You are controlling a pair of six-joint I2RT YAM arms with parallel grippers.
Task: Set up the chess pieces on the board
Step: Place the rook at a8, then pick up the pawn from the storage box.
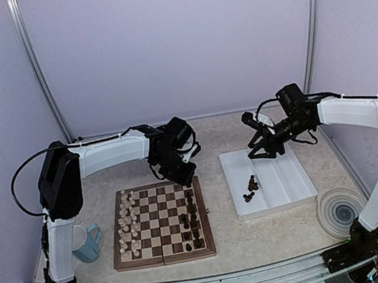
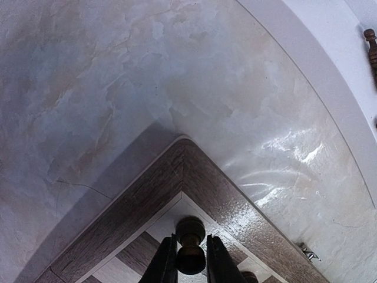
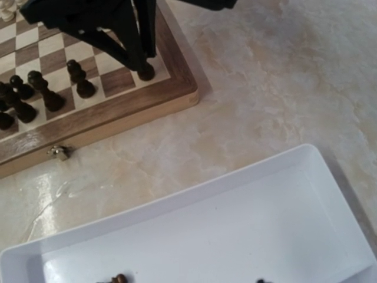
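Note:
The board (image 1: 165,257) lies at the near left. Cream pieces stand along its left side and several dark chess pieces (image 1: 191,221) along its right. My left gripper (image 1: 186,179) is at the board's far right corner. In the left wrist view its jaws (image 2: 190,243) are opening around a dark pawn (image 2: 191,254) that stands on the corner square. The right wrist view shows the same pawn (image 3: 145,71). My right gripper (image 1: 259,147) hovers over the far end of the white tray (image 1: 288,190). Its fingers are out of the right wrist view. Loose dark pieces (image 1: 251,185) lie in the tray.
A blue mug (image 1: 84,244) stands left of the board. A round grey disc (image 1: 342,212) lies at the near right. The tray's long rim (image 3: 177,197) runs between the board's edge (image 3: 118,112) and my right gripper. A metal latch (image 3: 58,152) sits on the board's side.

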